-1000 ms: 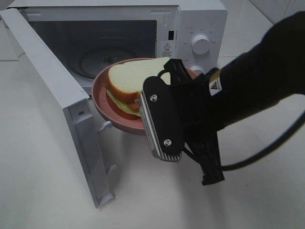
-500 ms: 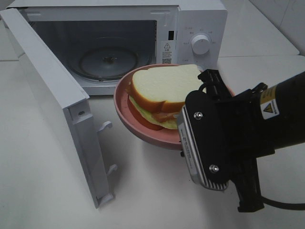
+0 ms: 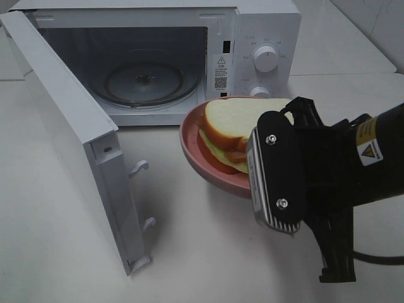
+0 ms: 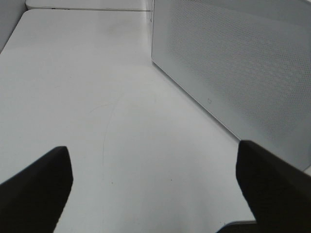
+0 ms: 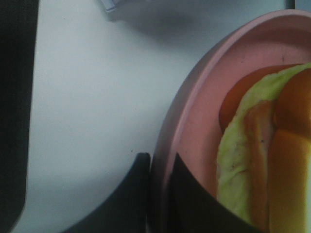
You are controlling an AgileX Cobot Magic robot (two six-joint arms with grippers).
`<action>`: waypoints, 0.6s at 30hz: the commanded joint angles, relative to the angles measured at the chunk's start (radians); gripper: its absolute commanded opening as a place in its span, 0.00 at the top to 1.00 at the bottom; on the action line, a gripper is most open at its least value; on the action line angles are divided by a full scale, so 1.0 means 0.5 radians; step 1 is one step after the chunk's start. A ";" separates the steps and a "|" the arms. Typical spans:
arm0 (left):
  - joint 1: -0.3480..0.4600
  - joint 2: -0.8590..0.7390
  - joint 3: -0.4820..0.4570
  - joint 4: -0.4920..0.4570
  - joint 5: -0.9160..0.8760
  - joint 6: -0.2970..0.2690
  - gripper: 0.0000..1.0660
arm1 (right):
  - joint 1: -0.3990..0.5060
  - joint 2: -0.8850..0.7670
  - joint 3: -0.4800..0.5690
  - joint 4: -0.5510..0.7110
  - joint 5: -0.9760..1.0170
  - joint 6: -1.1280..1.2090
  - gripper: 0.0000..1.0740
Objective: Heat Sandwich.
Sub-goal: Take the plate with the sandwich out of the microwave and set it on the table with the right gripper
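One sandwich on one pink plate, held above the bench in front of one microwave, door open. Right gripper clamped on the plate rim; left gripper jaws wide apart, holding nothing

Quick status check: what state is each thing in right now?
Microwave door: swung open.
Microwave: cavity empty, glass turntable bare.
Sandwich: on the pink plate, outside the microwave.
Pink plate: tilted, gripped at its rim.
Right gripper: shut on the plate rim.
Left gripper: open, holding nothing.
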 commanded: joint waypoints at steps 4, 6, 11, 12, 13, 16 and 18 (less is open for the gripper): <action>-0.010 -0.034 0.002 -0.012 -0.030 -0.006 0.21 | -0.206 -0.018 -0.040 -0.230 0.086 0.442 1.00; -0.010 -0.034 0.002 -0.012 -0.030 -0.006 0.21 | -0.322 -0.010 -0.104 -0.366 0.198 0.696 1.00; -0.010 -0.034 0.002 -0.012 -0.030 -0.006 0.21 | -0.522 0.026 -0.196 -0.570 0.284 1.084 1.00; -0.010 -0.034 0.002 -0.012 -0.030 -0.006 0.21 | -0.558 0.042 -0.212 -0.600 0.298 1.172 1.00; -0.010 -0.034 0.002 -0.012 -0.030 -0.006 0.21 | -0.558 0.042 -0.212 -0.600 0.298 1.172 1.00; -0.010 -0.034 0.002 -0.012 -0.030 -0.006 0.21 | -0.742 0.146 -0.290 -0.662 0.368 1.524 1.00; -0.010 -0.034 0.002 -0.012 -0.030 -0.006 0.21 | -0.778 0.172 -0.306 -0.674 0.378 1.600 1.00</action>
